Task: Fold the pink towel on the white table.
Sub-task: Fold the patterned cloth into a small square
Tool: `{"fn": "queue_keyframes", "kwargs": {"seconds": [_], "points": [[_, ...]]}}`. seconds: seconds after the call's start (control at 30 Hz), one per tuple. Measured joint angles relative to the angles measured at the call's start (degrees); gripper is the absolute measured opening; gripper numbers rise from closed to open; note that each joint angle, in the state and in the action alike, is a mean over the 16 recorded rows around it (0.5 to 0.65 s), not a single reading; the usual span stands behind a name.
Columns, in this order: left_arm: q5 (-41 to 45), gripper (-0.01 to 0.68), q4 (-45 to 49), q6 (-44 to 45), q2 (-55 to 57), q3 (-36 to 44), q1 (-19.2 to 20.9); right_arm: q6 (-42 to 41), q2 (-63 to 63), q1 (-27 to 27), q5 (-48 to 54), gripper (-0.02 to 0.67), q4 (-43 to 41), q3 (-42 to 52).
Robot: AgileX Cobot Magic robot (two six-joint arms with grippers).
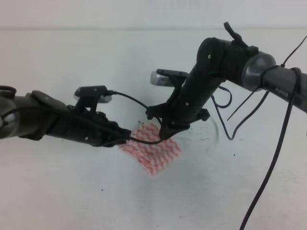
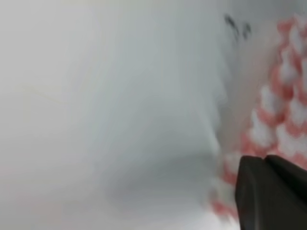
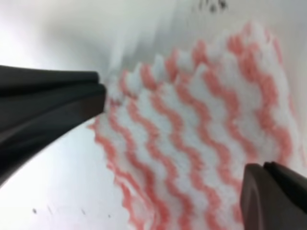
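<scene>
Dark finger [image 3: 43,103] of the right end effector [image 3: 172,139] fills the near left of the right wrist view, w/ a second finger tip at lower right; the two stand wide apart, straddling the pink towel [image 3: 201,129]. Cloth lies directly between and just beyond them, so the right arm is already over its target. Whether either finger touches the weave, can't tell; the left one's tip sits right at the towel's scalloped edge.

Left end effector [image 2: 268,196]: only one dark blurred finger shows in its wrist view, low right, w/ the towel's edge just past it. Open or closed, can't tell. In the high view it [image 1: 122,138] comes in from the left to the towel's left corner, the right one [image 1: 169,128] from above-right to the far corner. Both arms abt equally near.

Towel [image 1: 152,149] lies flat, a smallish diamond w/ its long axis running upper-left to lower-right, roughly mid tabletop [image 1: 62,191]. Thin, soft, fuzzy terry-like weave, pink-red and white wavy stripes, edges wavy too. Looks limp; a pinch should lift a corner easily.

Tabletop beyond is plain white, smooth, matte, w/ a few dark specks [image 3: 211,5] past the towel's far edge.
</scene>
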Motion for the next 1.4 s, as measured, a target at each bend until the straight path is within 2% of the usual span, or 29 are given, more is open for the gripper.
{"fn": "queue_keyframes", "kwargs": {"seconds": [0.23, 0.53, 0.93, 1.13, 1.4], "points": [[1.0, -0.005, -2.4, 0.7, -2.2, -0.3, -0.6, 0.0, 0.0, -0.4, -1.0, -0.018, -0.5, -1.9], [6.2, -0.005, -4.7, 0.9, -2.0, -0.5, -3.7, 0.1, 0.0, -2.6, -0.9, -0.018, -0.3, -2.2], [9.9, -0.005, 3.0, -5.7, 0.3, -0.7, -6.3, 0.0, 0.0, -4.1, 0.5, -0.018, 0.5, -2.2], [7.8, -0.005, 4.4, -8.2, -0.4, -1.4, -6.3, -0.1, 0.0, -4.2, 0.5, -0.018, 0.7, -2.2], [1.5, -0.005, -1.6, -7.2, -0.8, -2.1, -6.3, -0.2, 0.0, -5.0, 0.8, -0.018, 0.8, -2.2]]}}
